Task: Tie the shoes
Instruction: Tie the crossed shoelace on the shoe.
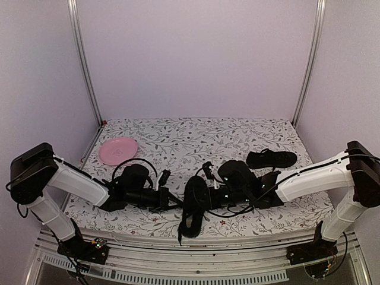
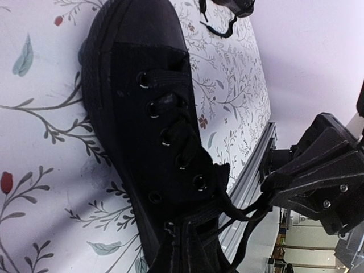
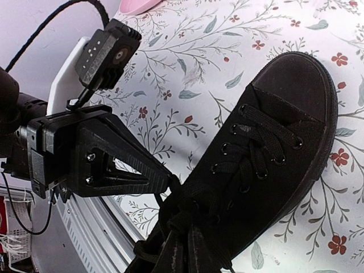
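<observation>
At the near edge of the counter (image 1: 178, 133), roughly midway between the two arm bases, one of the black shoes (image 1: 193, 208) stands on its sole. Its heel is towards the front rail and its toe points to the back wall. The flat black lace is threaded crosswise through the metal eyelets. One thin end hangs over the front edge of the floral cloth in the top view.

The second shoe (image 1: 271, 158) lies well apart, further back on the right side, crosswise to the first, with no arm touching it.

The left pincer (image 3: 165, 182) reaches in from the left. Its dark triangular fingers are pressed together, and the tip sits right at the throat of the near shoe, where the lace bunches. Whether a strand is caught between the pads cannot be told from these views.

The right pincer (image 2: 267, 183) comes in from the opposite side, almost closed. A strand of lace (image 2: 242, 213) runs from the shoe's top eyelets to its tip, and the jaws appear to pinch it, with another piece dangling below. The two tips stand near each other on either side of the shoe's opening.

A pink plate (image 1: 117, 149) rests on the far left of the counter, well away from both shoes.
</observation>
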`<action>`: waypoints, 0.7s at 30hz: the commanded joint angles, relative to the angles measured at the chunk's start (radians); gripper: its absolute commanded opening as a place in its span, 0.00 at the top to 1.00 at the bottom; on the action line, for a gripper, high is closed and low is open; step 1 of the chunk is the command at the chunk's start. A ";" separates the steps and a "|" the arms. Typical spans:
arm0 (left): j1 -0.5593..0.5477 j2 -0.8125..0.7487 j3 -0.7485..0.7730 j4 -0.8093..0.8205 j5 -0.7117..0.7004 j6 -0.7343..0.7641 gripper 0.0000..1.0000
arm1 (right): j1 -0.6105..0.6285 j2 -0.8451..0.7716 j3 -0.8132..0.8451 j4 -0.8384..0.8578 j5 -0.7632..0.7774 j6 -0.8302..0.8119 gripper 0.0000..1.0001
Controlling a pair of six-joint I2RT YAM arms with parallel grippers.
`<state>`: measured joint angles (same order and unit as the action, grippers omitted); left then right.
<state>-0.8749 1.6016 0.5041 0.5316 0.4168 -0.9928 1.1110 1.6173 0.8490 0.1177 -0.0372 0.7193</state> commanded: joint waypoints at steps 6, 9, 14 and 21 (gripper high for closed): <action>0.005 -0.036 -0.032 -0.011 -0.021 0.004 1.00 | -0.024 -0.031 -0.031 0.060 -0.031 0.048 0.89; 0.004 -0.032 -0.026 -0.007 -0.016 0.005 1.00 | -0.028 -0.023 -0.034 0.071 -0.043 0.052 0.80; 0.004 -0.029 -0.018 -0.005 -0.008 0.011 1.00 | -0.031 -0.018 -0.021 0.081 -0.054 0.037 0.63; 0.005 -0.025 -0.016 -0.004 -0.002 0.013 1.00 | -0.032 0.021 0.025 0.082 -0.075 0.005 0.52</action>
<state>-0.8742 1.5810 0.4801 0.5255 0.4080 -0.9920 1.0851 1.6070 0.8288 0.1753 -0.0929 0.7509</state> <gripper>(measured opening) 0.004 0.458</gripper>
